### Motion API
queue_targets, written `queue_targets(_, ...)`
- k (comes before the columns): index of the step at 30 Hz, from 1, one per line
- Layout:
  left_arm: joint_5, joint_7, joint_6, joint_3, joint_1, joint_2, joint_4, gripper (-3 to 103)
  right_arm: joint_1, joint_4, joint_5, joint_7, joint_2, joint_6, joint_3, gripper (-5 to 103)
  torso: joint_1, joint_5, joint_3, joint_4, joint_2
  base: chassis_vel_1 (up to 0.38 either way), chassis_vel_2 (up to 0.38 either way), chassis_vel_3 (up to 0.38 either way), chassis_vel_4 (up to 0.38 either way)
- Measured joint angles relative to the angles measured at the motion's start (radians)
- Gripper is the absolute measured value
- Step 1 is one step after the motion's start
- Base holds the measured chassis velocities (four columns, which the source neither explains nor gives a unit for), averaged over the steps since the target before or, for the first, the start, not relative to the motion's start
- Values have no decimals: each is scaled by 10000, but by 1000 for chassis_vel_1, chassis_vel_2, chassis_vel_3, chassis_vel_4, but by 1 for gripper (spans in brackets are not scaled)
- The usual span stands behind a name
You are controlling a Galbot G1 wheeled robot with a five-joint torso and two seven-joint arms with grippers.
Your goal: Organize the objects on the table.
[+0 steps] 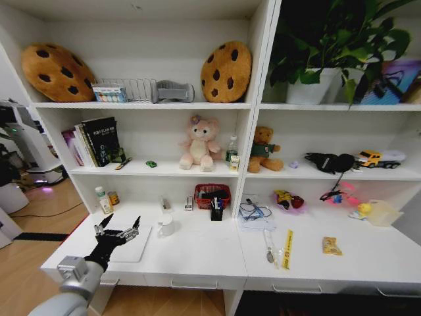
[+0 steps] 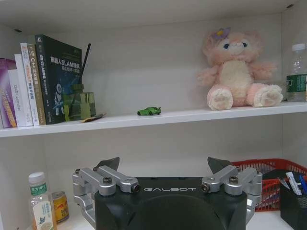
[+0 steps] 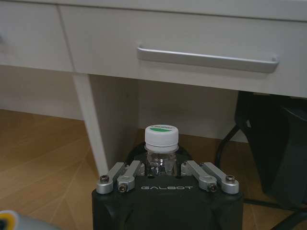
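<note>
Currently left gripper spread wide, empty, above flat white pad on long white desktop; right gripper pinching clear white-capped bottle below drawer handle. Advise lifting bottle clear first.

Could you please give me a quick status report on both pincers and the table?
Left pincer open, empty, above the table's left end. Right pincer below the drawers, shut on a white-capped bottle. Green toy car on the shelf.
</note>
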Motion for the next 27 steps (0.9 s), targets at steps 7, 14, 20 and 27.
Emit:
queue_targets(7,0,-1,0,-1,0,0,0,100,3369,-4135,-754,88,255,1092,-406,27,1,-1,0,-1,-1,0,0,0,0)
queue_targets(14,1,-1,0,-1,0,0,0,100,5844,-7256,-1533,50,475,2356,-615,27,2,-3,1,2,-2,0,0,0,0)
queue_targets(20,0,-1,0,-1,0,0,0,100,7328,-8797,-2114,50,703,2515,-620,27,2,-4,1,3,-2,0,0,0,0)
queue_targets(27,0,0,0,-1,0,0,0,100,8331,-9036,-2504,51,1053,2212,-671,27,2,-5,0,2,-2,0,0,0,0)
